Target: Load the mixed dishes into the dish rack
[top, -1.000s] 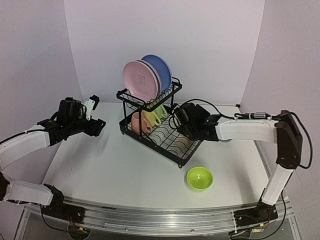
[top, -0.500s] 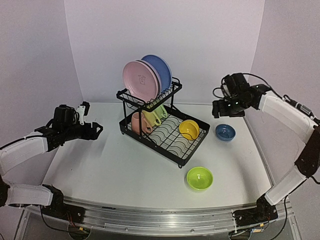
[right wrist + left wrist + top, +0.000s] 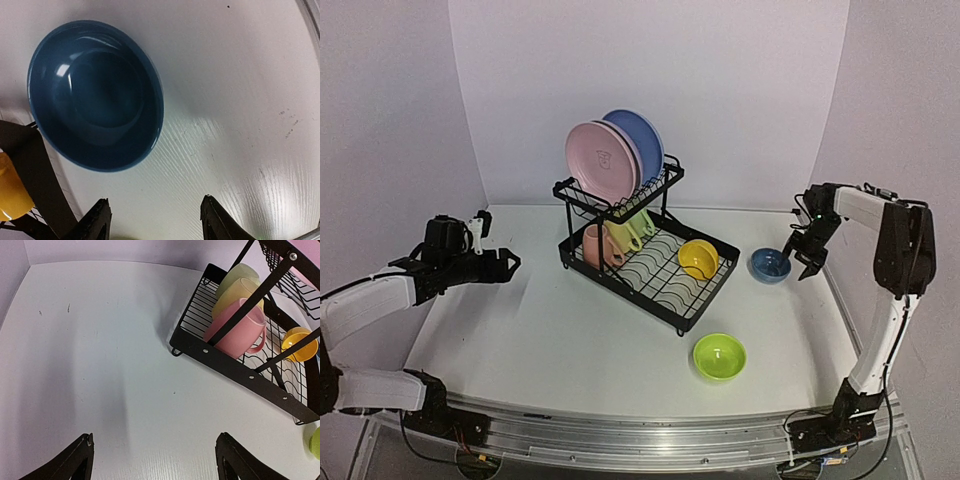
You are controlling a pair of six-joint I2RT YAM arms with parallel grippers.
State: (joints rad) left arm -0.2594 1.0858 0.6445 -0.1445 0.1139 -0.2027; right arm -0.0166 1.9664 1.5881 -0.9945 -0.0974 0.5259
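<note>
now the right tool (image 3: 155,201) hangs spread and empty just short of the blue bowl (image 3: 95,95), on the bench (image 3: 240,100) beside the dish rack (image 3: 655,275); left tool (image 3: 155,440) spread too. a pinch that misses the rim could skid the bowl away.

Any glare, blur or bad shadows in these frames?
Top external: even light, sharp, soft shadow under the lime bowl. Left wrist: dish rack sharp, faint shadow streaks on the table. Right wrist: highlights inside the blue bowl, glare on the table beside it.

Bright, even light; glare on blue bowl (image 3: 95,95)
</note>
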